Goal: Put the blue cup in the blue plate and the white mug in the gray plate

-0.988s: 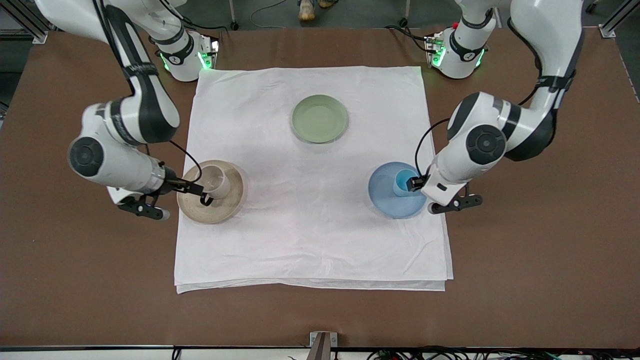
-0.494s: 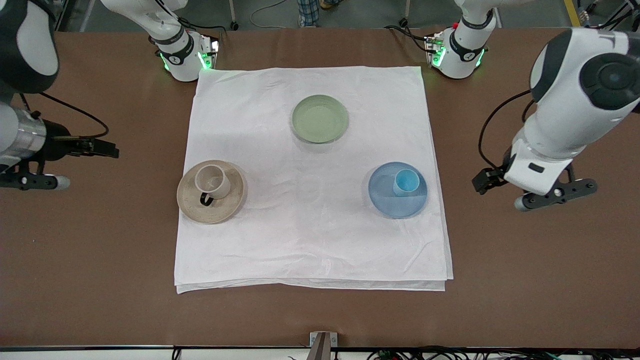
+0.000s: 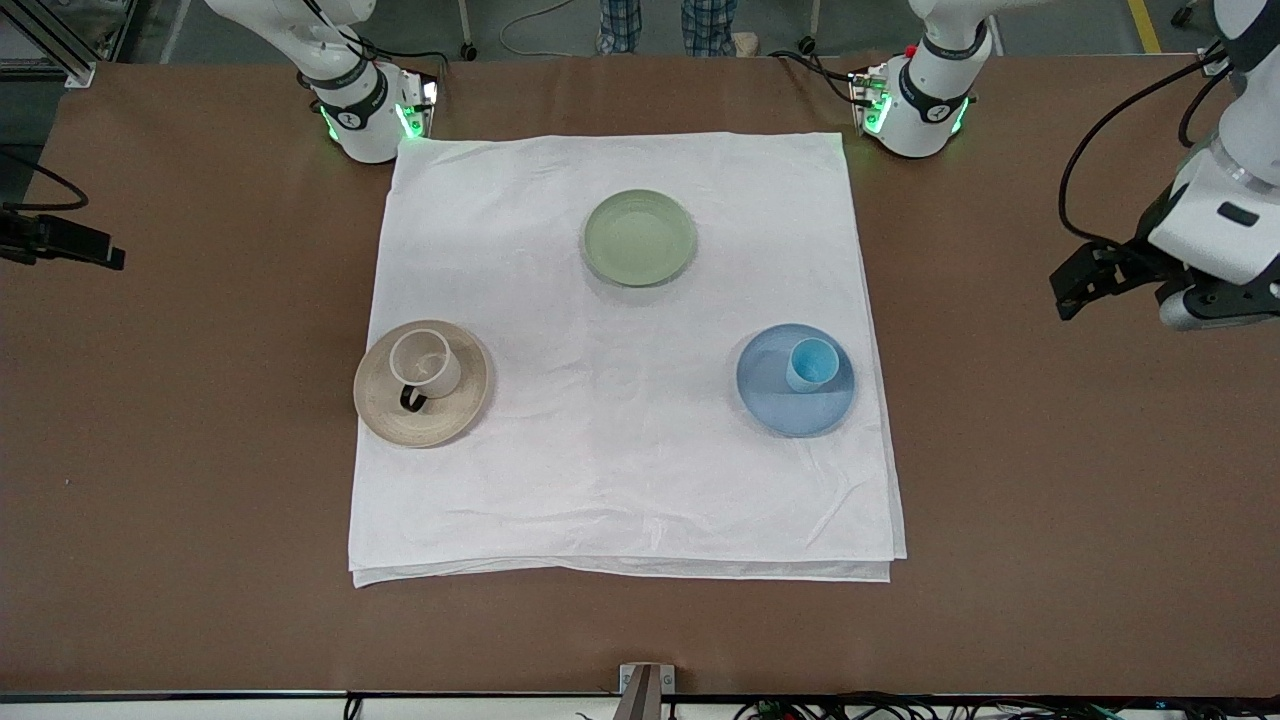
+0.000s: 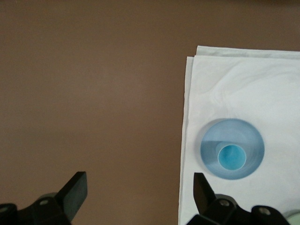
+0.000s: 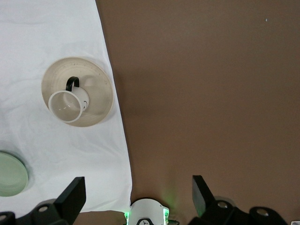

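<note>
The blue cup (image 3: pixel 812 364) stands upright in the blue plate (image 3: pixel 768 392) on the cloth, toward the left arm's end. The white mug (image 3: pixel 425 362) stands upright in the gray plate (image 3: pixel 452 410), its black handle toward the front camera. My left gripper (image 3: pixel 1068 286) is open and empty over the bare table, off the cloth's edge. Its wrist view shows the cup (image 4: pixel 231 157) in the plate (image 4: pixel 211 140) past its open gripper (image 4: pixel 139 192). My right gripper (image 3: pixel 105 250) is open and empty over the bare table at the right arm's end. Its wrist view (image 5: pixel 137 194) shows the mug (image 5: pixel 68 106) in the gray plate (image 5: pixel 99 89).
A pale green plate (image 3: pixel 640 238) lies empty on the white cloth (image 3: pixel 620 470), nearer the arms' bases. It shows partly in the right wrist view (image 5: pixel 10 174). Brown table (image 3: pixel 1050 500) surrounds the cloth.
Both grippers have let go of the cup and the mug, drawn back off the cloth and risen toward the table's ends. The cup and the mug stay in their plates.
</note>
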`<act>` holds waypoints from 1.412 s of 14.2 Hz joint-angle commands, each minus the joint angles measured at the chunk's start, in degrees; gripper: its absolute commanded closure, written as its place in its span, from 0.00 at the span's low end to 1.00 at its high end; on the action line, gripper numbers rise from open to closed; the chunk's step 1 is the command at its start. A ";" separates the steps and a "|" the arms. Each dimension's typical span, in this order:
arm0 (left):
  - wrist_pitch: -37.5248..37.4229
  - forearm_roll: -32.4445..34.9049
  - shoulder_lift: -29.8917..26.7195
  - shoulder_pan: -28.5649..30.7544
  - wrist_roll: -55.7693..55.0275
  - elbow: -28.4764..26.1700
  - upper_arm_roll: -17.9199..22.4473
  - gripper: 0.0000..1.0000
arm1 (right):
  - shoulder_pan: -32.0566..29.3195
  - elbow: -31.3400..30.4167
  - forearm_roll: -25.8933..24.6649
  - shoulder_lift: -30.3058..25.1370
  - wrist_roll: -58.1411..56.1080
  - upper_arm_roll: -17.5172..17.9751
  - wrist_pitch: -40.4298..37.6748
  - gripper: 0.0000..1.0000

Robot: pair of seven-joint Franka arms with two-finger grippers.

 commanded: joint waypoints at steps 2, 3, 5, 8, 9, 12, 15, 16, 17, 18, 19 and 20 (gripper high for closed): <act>-3.79 -4.83 -4.47 -4.55 6.84 -2.33 8.80 0.00 | 0.41 -2.30 1.21 -1.48 -0.22 1.52 0.44 0.00; -3.88 -5.45 -5.43 -5.34 7.47 -3.39 10.29 0.00 | 1.11 -5.37 1.04 -4.28 -0.13 1.52 2.36 0.00; -3.88 -5.80 -6.75 -5.61 7.30 -4.71 10.48 0.00 | 1.12 -13.45 0.51 -9.82 -0.22 1.44 6.84 0.00; -3.79 -7.82 -7.55 -5.26 7.30 -5.42 10.39 0.00 | 2.52 -24.52 0.25 -17.64 -0.22 1.18 12.73 0.00; -3.62 -7.83 -7.72 -5.26 7.21 -6.29 10.31 0.00 | 3.22 -26.82 0.16 -19.32 -0.22 0.82 14.23 0.00; -3.27 -7.91 -8.16 -5.26 7.30 -7.27 10.22 0.00 | 3.41 -28.16 0.07 -21.35 -0.22 0.47 13.72 0.00; -3.27 -8.00 -7.90 -5.26 7.38 -7.09 10.31 0.00 | 3.76 -28.78 -0.19 -22.68 -0.22 0.47 13.36 0.00; -3.27 -7.83 -7.64 -5.26 7.47 -7.09 10.31 0.00 | 3.76 -28.78 -0.19 -22.68 -0.22 0.47 13.54 0.00; -3.35 -7.74 -7.55 -5.26 7.47 -7.00 10.31 0.00 | 3.67 -28.78 -0.19 -22.68 -0.30 0.47 13.63 0.00; -3.35 -7.74 -7.46 -5.26 7.47 -6.57 10.31 0.00 | 3.67 -28.78 -0.19 -22.68 -0.30 0.47 13.72 0.00; -3.35 -7.57 -7.29 -5.26 7.47 -6.04 10.31 0.00 | 3.67 -28.78 -0.19 -22.77 -0.22 0.47 13.80 0.00; -3.35 -7.56 -7.03 -5.26 7.47 -5.77 10.31 0.00 | 3.67 -28.78 -0.19 -23.03 -0.22 0.47 14.50 0.00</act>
